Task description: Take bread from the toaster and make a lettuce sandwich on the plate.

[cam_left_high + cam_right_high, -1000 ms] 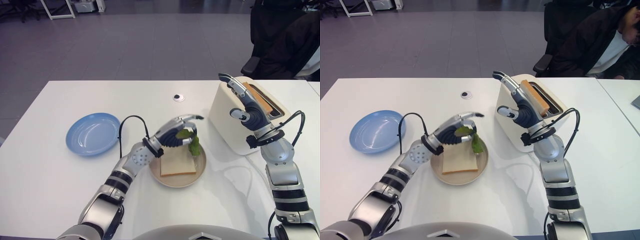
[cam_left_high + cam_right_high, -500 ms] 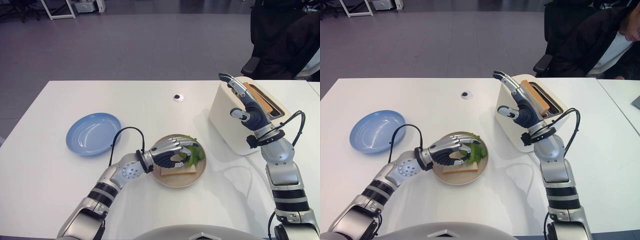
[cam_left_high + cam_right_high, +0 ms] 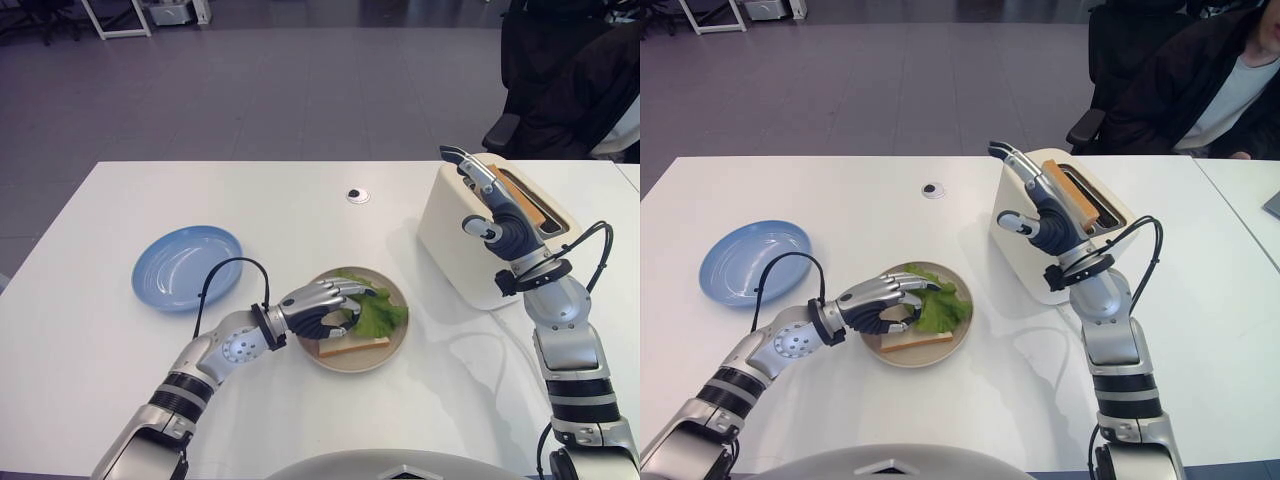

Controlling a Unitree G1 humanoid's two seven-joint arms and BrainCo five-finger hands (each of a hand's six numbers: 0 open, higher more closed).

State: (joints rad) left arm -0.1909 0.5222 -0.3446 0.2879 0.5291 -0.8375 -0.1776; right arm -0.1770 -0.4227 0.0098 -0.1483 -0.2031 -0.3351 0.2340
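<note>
A cream toaster [image 3: 455, 250] stands at the right with a browned bread slice [image 3: 1072, 195] sticking out of its slot. My right hand [image 3: 500, 225] hovers above the toaster's top beside that slice, fingers stretched out, holding nothing. A beige plate [image 3: 385, 357] in the middle carries a white bread slice [image 3: 352, 347] with a green lettuce leaf [image 3: 378, 315] spread over it. My left hand [image 3: 318, 305] lies low over the plate's left side, with its curled fingers on the leaf's left edge.
A blue plate [image 3: 187, 267] sits on the white table at the left. A small round black-and-white disc [image 3: 357, 195] lies at the back centre. A cable runs along each forearm.
My left hand came down from above the plate with the lettuce, laid it over the bread, and shifted slightly to the left. The right hand stayed at the toaster.
</note>
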